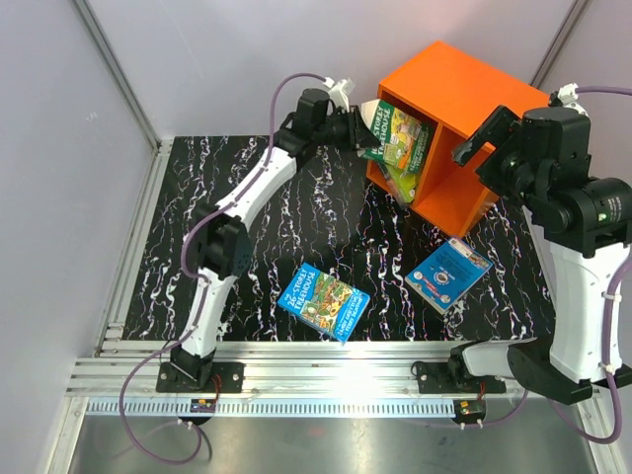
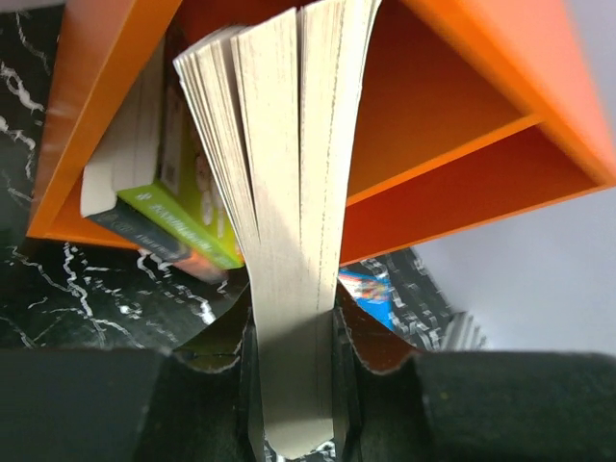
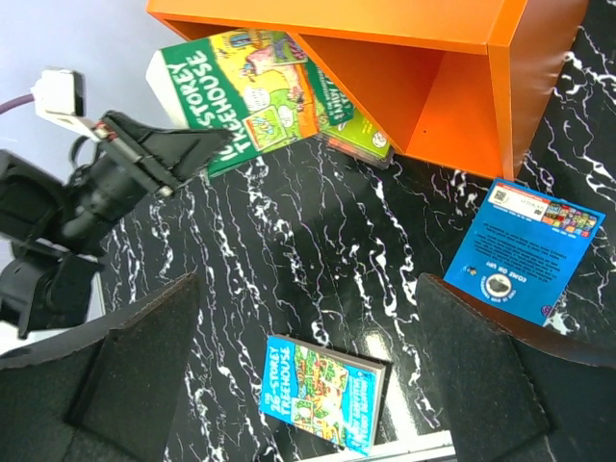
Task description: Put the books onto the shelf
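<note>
Currently the left gripper is clamped across the covers of the green book, which is tilted at the mouth of the orange shelf's left compartment. Two leaning books stand inside. The right gripper hangs wide open, holding nothing. A blue book and an emblem book lie nearer on the table.

White-and-black arms, purple cables

Black marbled counter carries the orange shelf at the back, with an illustrated blue book and an emblem book lying flat nearer.
</note>
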Robot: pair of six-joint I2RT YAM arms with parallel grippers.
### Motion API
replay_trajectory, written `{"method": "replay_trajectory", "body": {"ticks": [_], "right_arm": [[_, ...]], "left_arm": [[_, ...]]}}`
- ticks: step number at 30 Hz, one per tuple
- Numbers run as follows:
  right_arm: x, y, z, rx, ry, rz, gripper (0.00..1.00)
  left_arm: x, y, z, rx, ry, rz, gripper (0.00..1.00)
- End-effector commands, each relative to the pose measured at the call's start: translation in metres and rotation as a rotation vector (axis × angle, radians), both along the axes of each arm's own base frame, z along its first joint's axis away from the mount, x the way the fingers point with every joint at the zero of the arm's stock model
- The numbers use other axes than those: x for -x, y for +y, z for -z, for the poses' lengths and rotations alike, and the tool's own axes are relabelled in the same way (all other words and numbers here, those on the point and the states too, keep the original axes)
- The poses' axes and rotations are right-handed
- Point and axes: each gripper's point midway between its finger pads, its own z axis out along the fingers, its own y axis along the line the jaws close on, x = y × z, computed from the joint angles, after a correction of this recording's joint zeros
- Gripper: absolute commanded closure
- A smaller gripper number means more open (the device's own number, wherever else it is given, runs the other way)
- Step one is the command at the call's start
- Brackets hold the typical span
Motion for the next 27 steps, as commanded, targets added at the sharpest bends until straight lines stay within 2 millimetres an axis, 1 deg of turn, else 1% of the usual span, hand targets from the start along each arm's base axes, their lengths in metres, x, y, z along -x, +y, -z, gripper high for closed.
{"method": "replay_trajectory", "body": {"ticks": [1, 2, 3, 5, 7, 9, 10, 11, 12, 13, 14, 16, 17, 21, 23, 26, 27], "right_arm": [[0.043, -0.017, 0.052, 0.081, 0.264, 0.026, 0.0], [0.044, -0.017, 0.053, 0.08, 0.269, 0.025, 0.0], [0.043, -0.017, 0.055, 0.082, 0.274, 0.023, 0.0], [0.043, -0.016, 0.058, 0.081, 0.288, 0.021, 0.0], [0.043, -0.014, 0.061, 0.077, 0.298, 0.015, 0.0], [0.043, -0.014, 0.063, 0.078, 0.305, 0.014, 0.0], [0.042, -0.013, 0.065, 0.077, 0.313, 0.014, 0.0], [0.042, -0.013, 0.067, 0.078, 0.319, 0.013, 0.0], [0.043, -0.013, 0.067, 0.076, 0.321, 0.012, 0.0], [0.043, -0.012, 0.069, 0.074, 0.329, 0.01, 0.0], [0.042, -0.012, 0.07, 0.074, 0.332, 0.01, 0.0], [0.042, -0.01, 0.073, 0.07, 0.342, 0.01, 0.0], [0.042, -0.01, 0.074, 0.069, 0.346, 0.008, 0.0], [0.04, -0.008, 0.077, 0.062, 0.351, 0.007, 0.0], [0.04, -0.007, 0.079, 0.056, 0.353, 0.005, 0.0], [0.04, -0.007, 0.082, 0.055, 0.361, 0.007, 0.0], [0.041, -0.006, 0.082, 0.051, 0.36, 0.005, 0.0]], "left_arm": [[-0.002, -0.018, -0.025, 0.032, -0.156, 0.025, 0.83], [-0.002, -0.021, -0.021, 0.033, -0.145, 0.028, 0.83], [-0.006, -0.025, -0.006, 0.025, -0.128, 0.032, 0.82], [-0.006, -0.031, 0.003, 0.02, -0.122, 0.034, 0.77], [-0.007, -0.036, 0.01, 0.025, -0.111, 0.036, 0.7], [-0.006, -0.041, 0.009, 0.033, -0.113, 0.033, 0.62], [-0.007, -0.043, 0.01, 0.034, -0.111, 0.031, 0.57], [-0.01, -0.042, 0.009, 0.033, -0.114, 0.014, 0.49], [-0.012, -0.041, 0.006, 0.033, -0.116, 0.003, 0.44], [-0.013, -0.04, 0.005, 0.031, -0.115, -0.009, 0.33], [-0.018, -0.038, 0.003, 0.026, -0.124, -0.037, 0.18], [-0.022, -0.034, -0.005, 0.026, -0.139, -0.065, 0.06], [-0.027, -0.03, -0.01, 0.028, -0.148, -0.097, 0.01], [-0.044, -0.016, -0.024, 0.043, -0.164, -0.204, 0.01], [-0.051, -0.011, -0.027, 0.053, -0.16, -0.243, 0.01], [-0.056, -0.011, -0.027, 0.071, -0.159, -0.261, 0.01], [-0.057, -0.012, -0.031, 0.086, -0.169, -0.267, 0.01]]}}
